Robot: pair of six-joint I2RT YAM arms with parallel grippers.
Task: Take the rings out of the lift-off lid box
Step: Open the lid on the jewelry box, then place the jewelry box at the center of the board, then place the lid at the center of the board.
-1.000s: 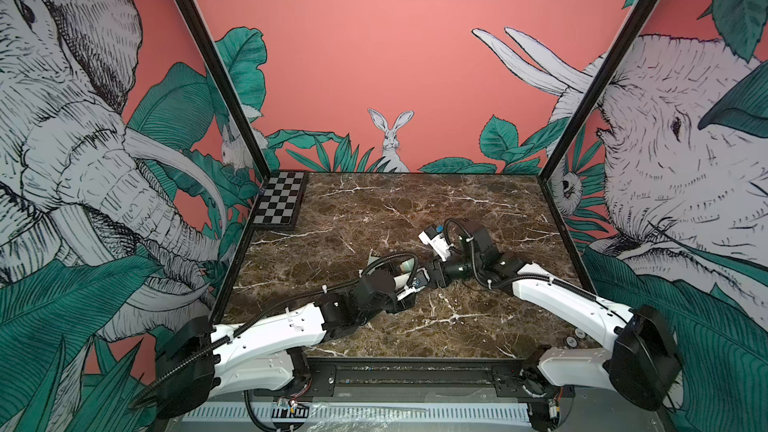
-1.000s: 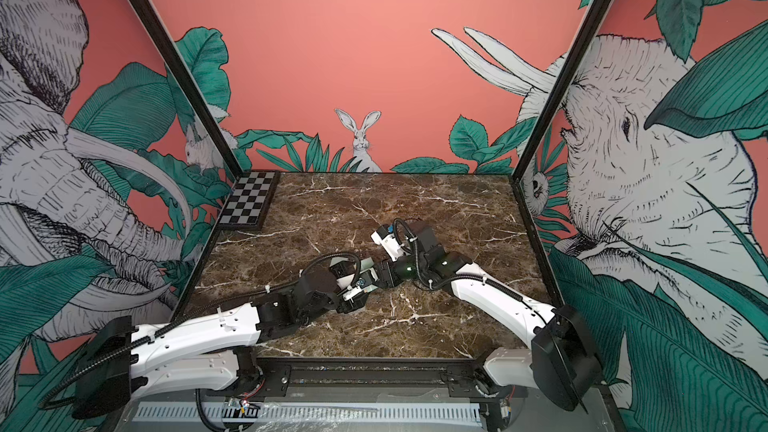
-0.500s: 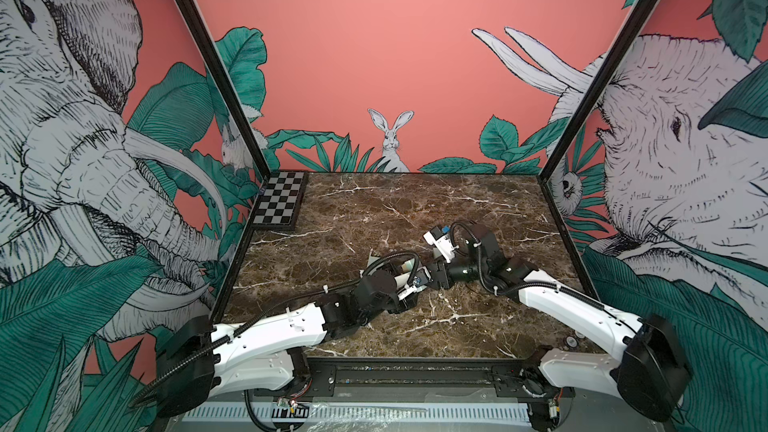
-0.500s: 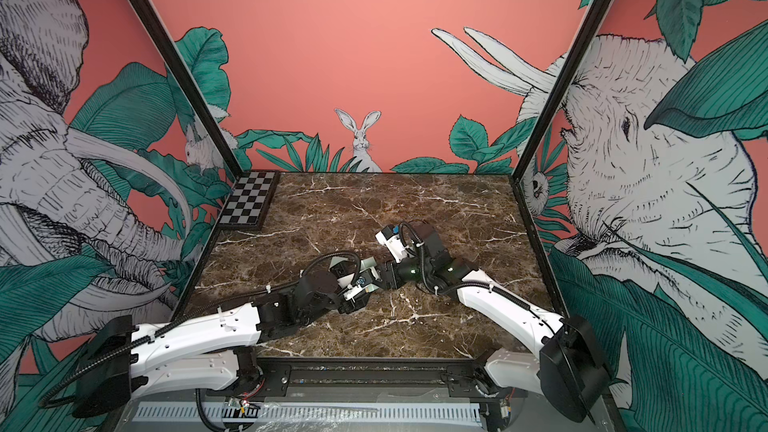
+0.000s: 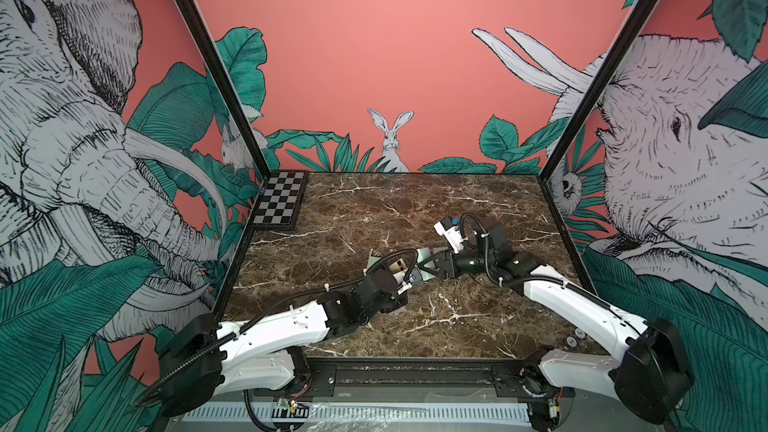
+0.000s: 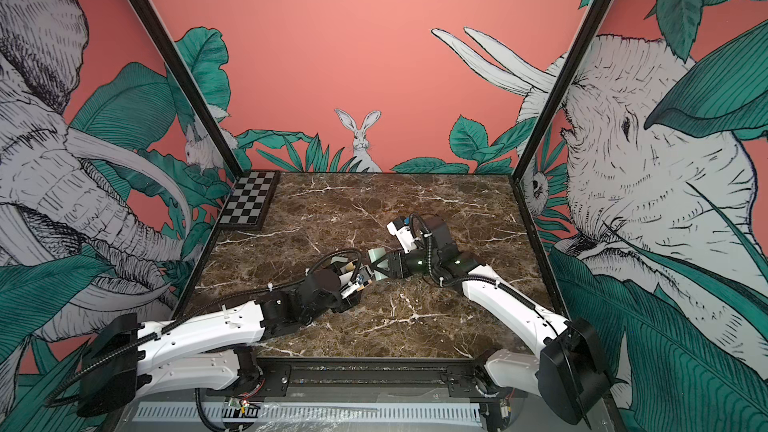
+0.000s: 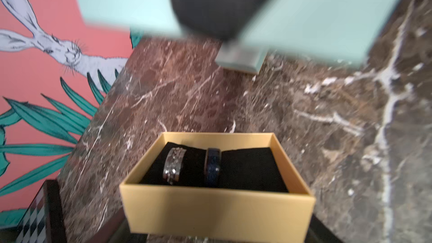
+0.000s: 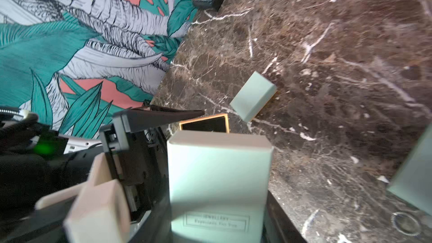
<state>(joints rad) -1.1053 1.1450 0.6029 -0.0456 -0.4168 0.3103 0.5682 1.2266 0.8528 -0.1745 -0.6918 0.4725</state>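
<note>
We take the open gold cardboard box base (image 7: 217, 204), lined with a black cushion, as our mark. Well to its left and farther back, a black-and-white checkered board (image 5: 277, 201) lies in the corner of the brown marble table (image 5: 457, 326). The black left gripper (image 5: 400, 268) has its fingers clasped on the sides of the gold box.

Inside the box, two rings stand on edge in the cushion. One is a silver patterned metal band (image 7: 174, 169), and just beside it is a dark blue band (image 7: 212, 170).

Just to the right of the box in both top views, the black right gripper (image 6: 376, 263) is clamped on the mint-green cardboard lid (image 8: 219, 171). The lid carries small printed lettering and is off the box, not touching it. Near the gold box but apart from it, a second, closed mint-green box (image 8: 253, 94) rests on the table.
</note>
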